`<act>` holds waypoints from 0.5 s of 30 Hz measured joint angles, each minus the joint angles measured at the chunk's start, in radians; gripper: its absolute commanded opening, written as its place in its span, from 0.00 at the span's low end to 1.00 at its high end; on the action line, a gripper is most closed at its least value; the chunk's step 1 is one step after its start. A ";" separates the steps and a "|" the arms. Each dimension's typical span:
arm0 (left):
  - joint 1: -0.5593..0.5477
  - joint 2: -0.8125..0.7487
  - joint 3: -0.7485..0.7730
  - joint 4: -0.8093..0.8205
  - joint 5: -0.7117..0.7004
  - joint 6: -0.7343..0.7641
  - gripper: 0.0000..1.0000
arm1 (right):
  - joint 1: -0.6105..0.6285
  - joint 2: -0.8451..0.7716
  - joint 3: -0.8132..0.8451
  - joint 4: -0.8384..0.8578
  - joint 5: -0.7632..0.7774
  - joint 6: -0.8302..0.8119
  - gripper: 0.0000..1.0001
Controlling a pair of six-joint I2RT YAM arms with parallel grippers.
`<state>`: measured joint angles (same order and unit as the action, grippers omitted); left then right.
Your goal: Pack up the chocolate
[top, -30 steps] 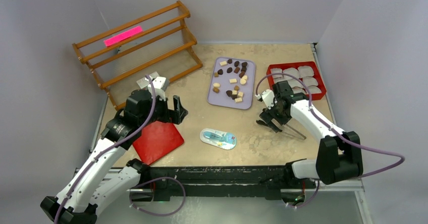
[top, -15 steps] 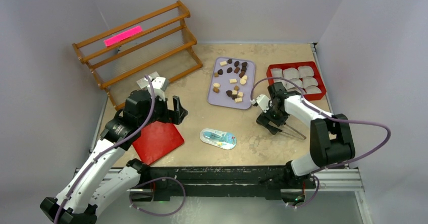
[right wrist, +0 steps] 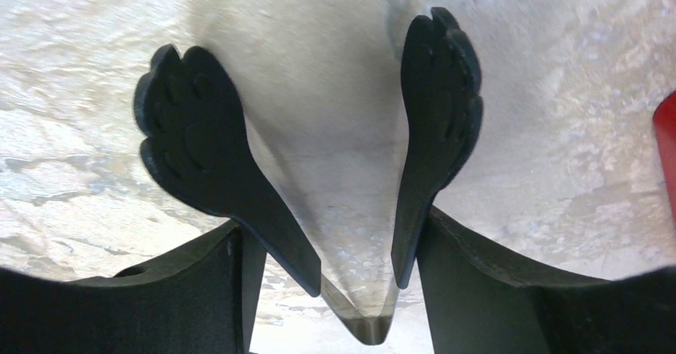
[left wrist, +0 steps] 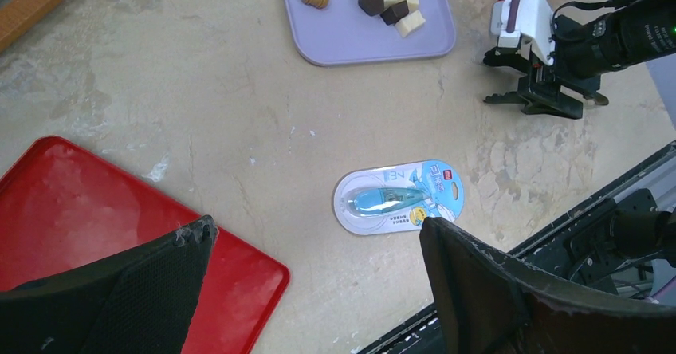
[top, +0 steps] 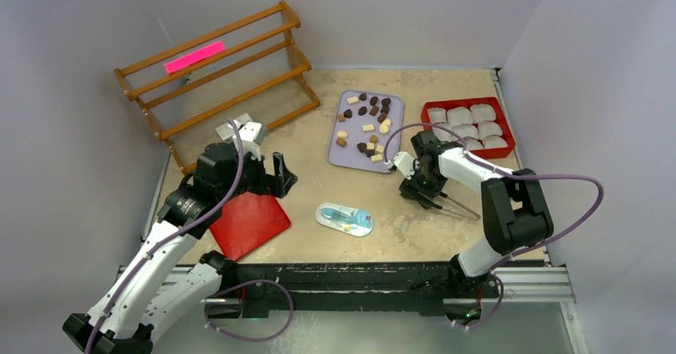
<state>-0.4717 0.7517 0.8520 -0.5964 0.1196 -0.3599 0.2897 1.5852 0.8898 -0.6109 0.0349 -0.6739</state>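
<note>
R gripper [top: 418,193], jaws spread, hangs over table [top: 319,139] centre-right; L gripper [top: 284,175] likewise released, centre-left; chocolate [top: 362,147] on purple tray [top: 343,156].

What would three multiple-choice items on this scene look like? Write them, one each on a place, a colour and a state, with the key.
1. The chocolate lies: A in a bowl; B on the purple tray; C in a bag.
2. The strip on the rack is: A pink; B green; C yellow.
3. The right gripper is: A shut on a chocolate; B open; C shut on a spoon.

Key:
1 B: the top view shows all the brown and cream pieces scattered on the tray.
2 A: the strip is bright pink against the brown wood.
3 B: the right wrist view shows its two fingers well apart, with a pair of tongs between them.
</note>
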 measured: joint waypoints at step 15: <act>0.000 0.003 0.000 0.001 0.010 0.000 0.99 | 0.270 0.098 0.133 0.057 -0.127 0.065 0.69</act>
<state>-0.4717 0.7551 0.8520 -0.5953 0.1295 -0.3599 0.5602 1.6833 1.0229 -0.5541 -0.0917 -0.6086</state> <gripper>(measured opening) 0.991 0.572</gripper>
